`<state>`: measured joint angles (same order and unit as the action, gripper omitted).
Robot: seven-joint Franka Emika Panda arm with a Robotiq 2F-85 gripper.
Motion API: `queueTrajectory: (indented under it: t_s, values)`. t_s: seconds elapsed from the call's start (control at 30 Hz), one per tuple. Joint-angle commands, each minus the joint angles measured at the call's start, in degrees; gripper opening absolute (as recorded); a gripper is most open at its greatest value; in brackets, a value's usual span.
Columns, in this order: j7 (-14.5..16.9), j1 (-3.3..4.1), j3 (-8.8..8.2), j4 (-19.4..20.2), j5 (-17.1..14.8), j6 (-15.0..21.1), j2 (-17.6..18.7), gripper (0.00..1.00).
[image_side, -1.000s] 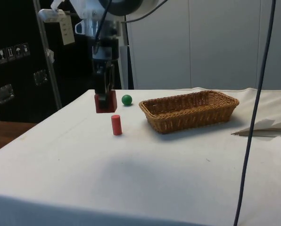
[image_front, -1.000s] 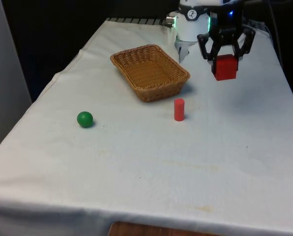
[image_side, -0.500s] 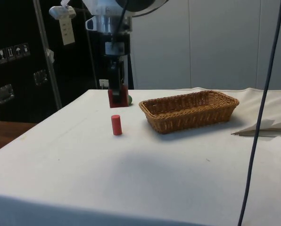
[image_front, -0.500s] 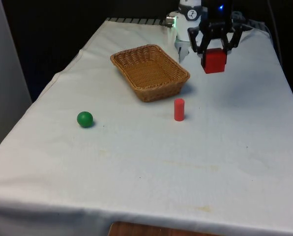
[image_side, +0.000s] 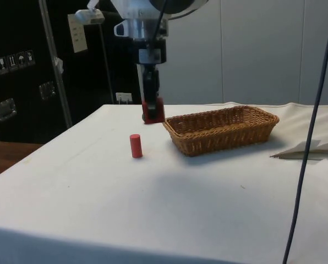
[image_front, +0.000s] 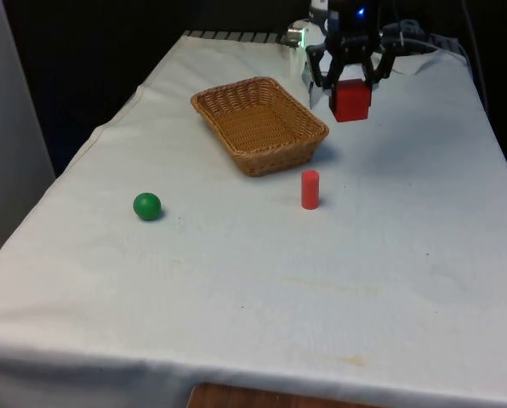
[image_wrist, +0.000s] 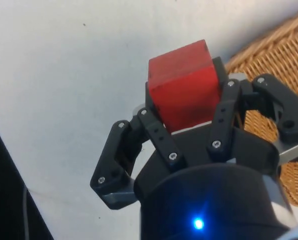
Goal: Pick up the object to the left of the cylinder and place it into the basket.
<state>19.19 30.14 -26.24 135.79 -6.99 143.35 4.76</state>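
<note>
Front view: my jaws (image_front: 350,83) are clenched on the red cube (image_front: 350,100), which hangs in the air above the tabletop (image_front: 407,255), just beside the wicker basket (image_front: 259,124), off the front view's right of its far corner. The red cylinder (image_front: 310,189) stands upright on the cloth near the basket's near corner, and the green ball (image_front: 147,206) lies well apart from the basket, toward the front view's left.

Side view: my jaws (image_side: 152,107) carry the cube (image_side: 153,112) beside the basket's (image_side: 222,130) end rim, above the cloth; the cylinder (image_side: 135,146) stands near the basket.

Wrist view: my 2 fingers (image_wrist: 158,135) press the cube (image_wrist: 184,84) from both sides, the basket's (image_wrist: 281,65) weave just beside it.
</note>
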Motion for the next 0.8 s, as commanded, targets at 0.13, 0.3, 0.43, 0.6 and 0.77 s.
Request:
queueTrajectory:
  t_s: [0.13, 0.3, 0.43, 0.6, 0.77]
  values:
    - [1.7, -0.17, -1.38, 2.5, 0.6, 1.3, -1.5, 0.01]
    - [3.8, -0.23, -2.86, 4.5, 0.7, 1.5, -2.6, 0.01]
    - [5.8, -0.34, -4.47, 6.2, 0.9, 1.6, -3.9, 0.01]
    - [7.5, -0.40, -5.79, 7.4, 0.9, 1.7, -4.7, 0.01]
    - [10.4, -0.46, -8.02, 8.7, 0.9, 1.9, -5.5, 0.01]
